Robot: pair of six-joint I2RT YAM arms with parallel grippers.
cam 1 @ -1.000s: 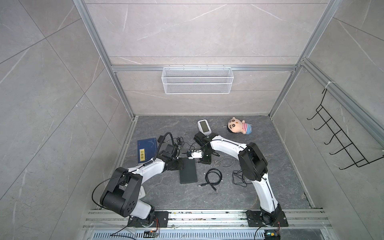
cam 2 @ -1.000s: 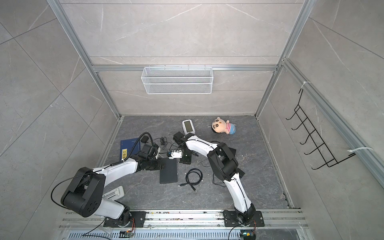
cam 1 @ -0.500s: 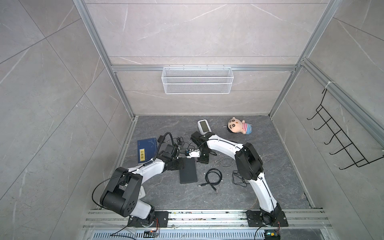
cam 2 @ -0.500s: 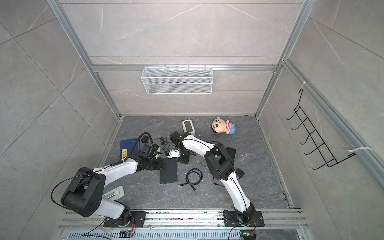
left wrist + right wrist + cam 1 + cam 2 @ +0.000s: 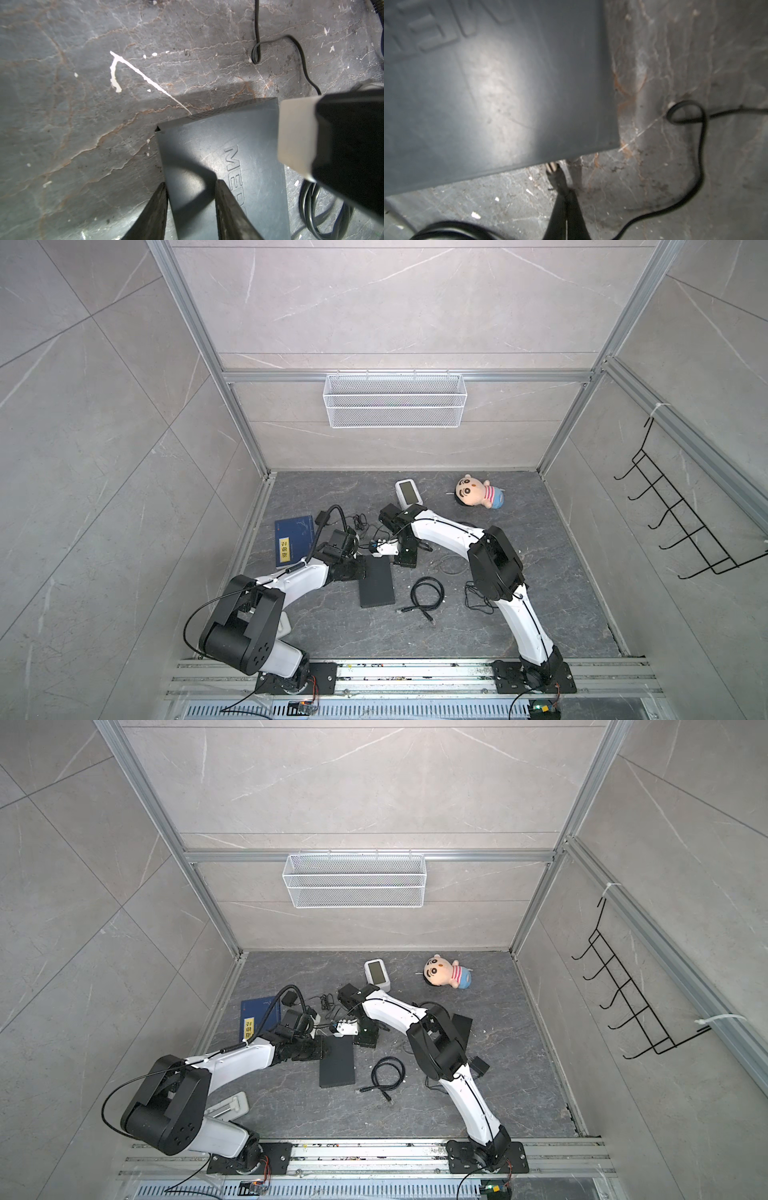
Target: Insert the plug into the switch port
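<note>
The right claw is pinched tight on the plug, right at the edge of the dark switch, and the left claw is apart at the switch's corner.

The switch is a flat dark-grey box lying flat on the floor. The small pale-tipped plug sits at its edge, near a corner.

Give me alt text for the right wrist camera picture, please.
The shut right gripper holds a small plug at the edge of a dark grey switch that fills much of the frame. A thin black cable loops across the grey stone table beside it.
</note>
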